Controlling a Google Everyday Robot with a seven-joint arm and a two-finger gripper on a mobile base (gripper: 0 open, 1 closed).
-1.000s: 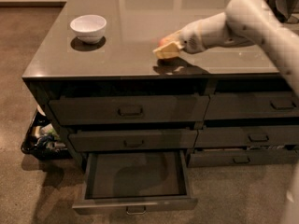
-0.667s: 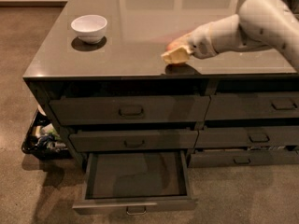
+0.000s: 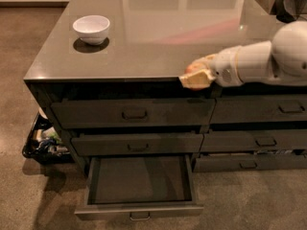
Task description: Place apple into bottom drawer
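One tool over front edge of glossy countertop; brown floor.

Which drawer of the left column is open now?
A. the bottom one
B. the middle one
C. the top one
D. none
A: the bottom drawer is pulled out, its dark interior showing; the top drawer and middle drawer are shut. The gripper, shut on the apple, is at the counter front edge, above them.
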